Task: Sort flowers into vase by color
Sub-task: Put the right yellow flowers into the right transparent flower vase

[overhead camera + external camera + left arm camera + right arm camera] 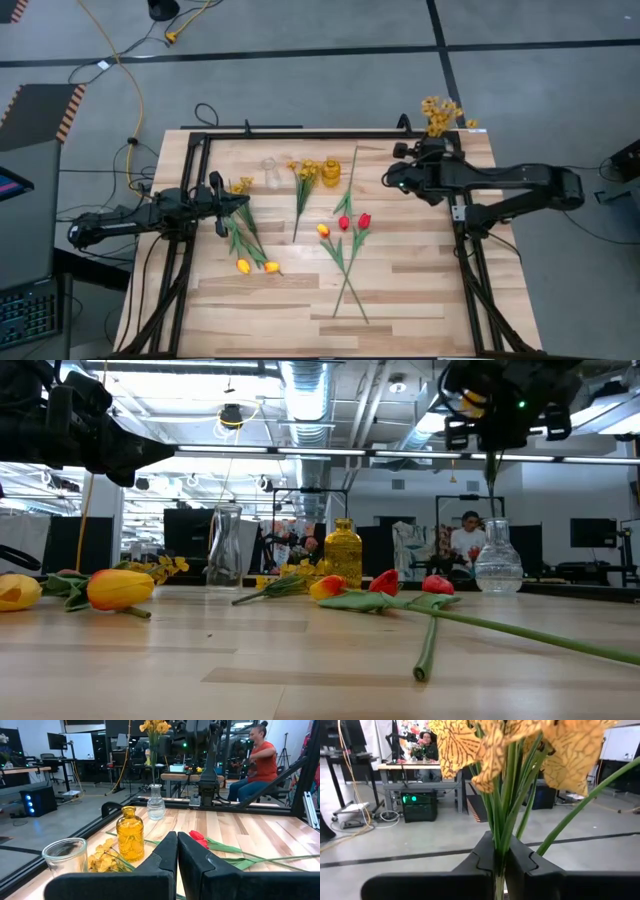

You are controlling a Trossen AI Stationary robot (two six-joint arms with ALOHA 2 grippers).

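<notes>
My right gripper (392,178) is over the table's far right part, shut on a spray of mustard-yellow blossoms (440,113). Under it stands a clear round vase (156,804). Further left are a yellow glass bottle (331,172) and a clear jar (270,172). Red tulips (354,221) and an orange tulip (323,230) lie at mid-table, another yellow spray (308,172) beside the bottle, and two yellow-orange tulips (257,266) at the near left. My left gripper (177,865) waits at the left edge, shut and empty. My right gripper pinches the spray's bunched green stems (500,837) between its two fingers, below the blossoms. The fingers (525,862) come level from the table's right and lie across the upright stems. The blossoms (155,726) stand above the fingers. The stem (490,490) hangs down to the clear vase's mouth (497,522).
A black frame (300,133) runs along the table's far and side edges. Long green stems (350,285) stretch toward the near edge at mid-table. Bare wood (420,290) lies at the near right. People sit in the room beyond the table.
</notes>
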